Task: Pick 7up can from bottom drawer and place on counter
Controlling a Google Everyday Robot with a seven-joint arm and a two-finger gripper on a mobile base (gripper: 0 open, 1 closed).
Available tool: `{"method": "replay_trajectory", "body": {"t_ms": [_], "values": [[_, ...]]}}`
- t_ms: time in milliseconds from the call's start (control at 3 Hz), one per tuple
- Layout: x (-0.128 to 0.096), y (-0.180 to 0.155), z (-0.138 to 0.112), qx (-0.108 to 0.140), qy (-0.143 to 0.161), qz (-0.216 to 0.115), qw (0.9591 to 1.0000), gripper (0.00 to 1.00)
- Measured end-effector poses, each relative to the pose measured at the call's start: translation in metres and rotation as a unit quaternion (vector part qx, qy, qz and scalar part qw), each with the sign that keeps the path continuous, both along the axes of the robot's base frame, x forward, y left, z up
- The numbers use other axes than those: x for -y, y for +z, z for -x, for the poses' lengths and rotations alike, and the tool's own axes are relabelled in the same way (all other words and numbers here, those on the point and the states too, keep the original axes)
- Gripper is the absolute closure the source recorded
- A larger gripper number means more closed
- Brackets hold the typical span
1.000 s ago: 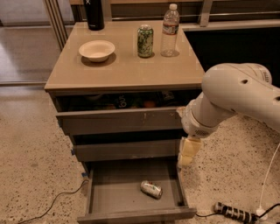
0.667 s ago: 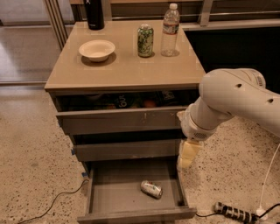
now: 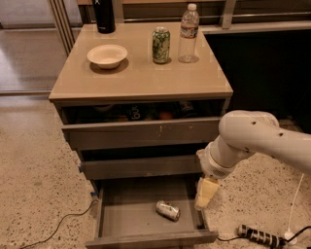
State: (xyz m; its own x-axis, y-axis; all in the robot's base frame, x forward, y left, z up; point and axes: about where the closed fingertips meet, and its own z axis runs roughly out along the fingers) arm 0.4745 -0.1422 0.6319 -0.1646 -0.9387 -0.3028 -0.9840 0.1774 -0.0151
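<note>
With the can (image 3: 168,210) lying in the open bottom drawer (image 3: 126,214) and the hand (image 3: 206,193) over its right edge, open or closed I cannot tell, grasping, lifting and placing on the desk (image 3: 141,78) are all left to do.

Counter (image 3: 141,78) tops the cabinet. On it: bowl (image 3: 107,55) left, second can (image 3: 161,45) middle-rear, plastic bottle (image 3: 188,34) just right of that can, tall flask (image 3: 104,14) at the back-left edge. Below sit the top drawer (image 3: 146,133), then the middle drawer (image 3: 141,168), then the bottom drawer (image 3: 121,214) pulled out furthest. 7up can (image 3: 168,210) lies on its side in the bottom drawer, right of centre. Gripper (image 3: 204,194) hangs at that drawer's right wall, right of the can, apart from it. Power strip (image 3: 260,237) on the floor, far right.
</note>
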Motion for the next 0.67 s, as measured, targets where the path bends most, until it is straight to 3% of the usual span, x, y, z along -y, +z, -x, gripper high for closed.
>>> {"method": "replay_trajectory", "body": {"t_ms": [333,667], "values": [[-0.010,-0.038,0.007,0.002,0.000,-0.051,0.9987,0.00],[-0.024,-0.077,0.008,0.012,0.004,-0.114,0.9934,0.00]]}}
